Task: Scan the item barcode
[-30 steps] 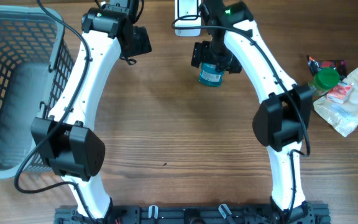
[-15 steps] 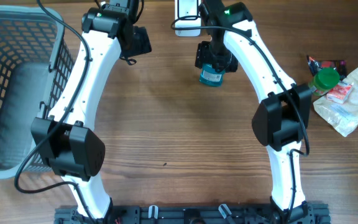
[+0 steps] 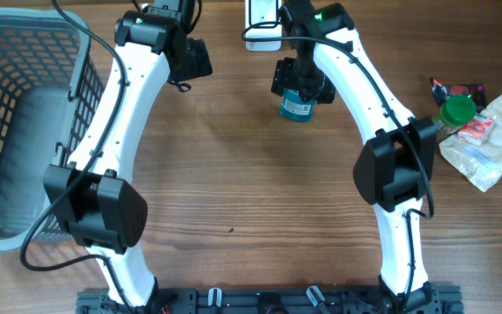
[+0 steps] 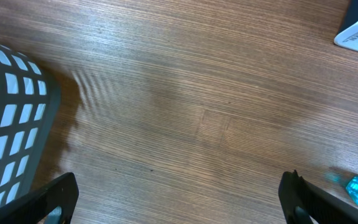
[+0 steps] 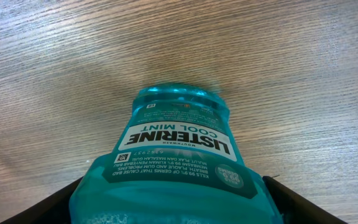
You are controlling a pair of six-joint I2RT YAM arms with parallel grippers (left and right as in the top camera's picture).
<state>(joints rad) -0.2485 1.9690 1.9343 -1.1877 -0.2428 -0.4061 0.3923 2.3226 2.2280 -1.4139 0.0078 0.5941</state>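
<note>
A teal Listerine mouthwash bottle (image 3: 296, 105) is at the back middle of the wooden table. In the right wrist view the bottle (image 5: 179, 149) fills the space between the jaws, label up, with both dark fingers against its sides. My right gripper (image 3: 301, 80) is shut on it from above. A white scanner (image 3: 262, 24) sits just behind it at the table's far edge. My left gripper (image 4: 179, 200) hangs open over bare wood to the left of the scanner, holding nothing. The bottle's barcode is not in view.
A grey mesh basket (image 3: 7, 52) fills the left side. At the right edge lie a green-capped bottle (image 3: 457, 111), a white packet (image 3: 486, 148), a red-and-white box (image 3: 476, 131) and a dark wrapper (image 3: 457, 88).
The right gripper's jaws have narrowed onto the mouthwash bottle. The left arm has not moved.
</note>
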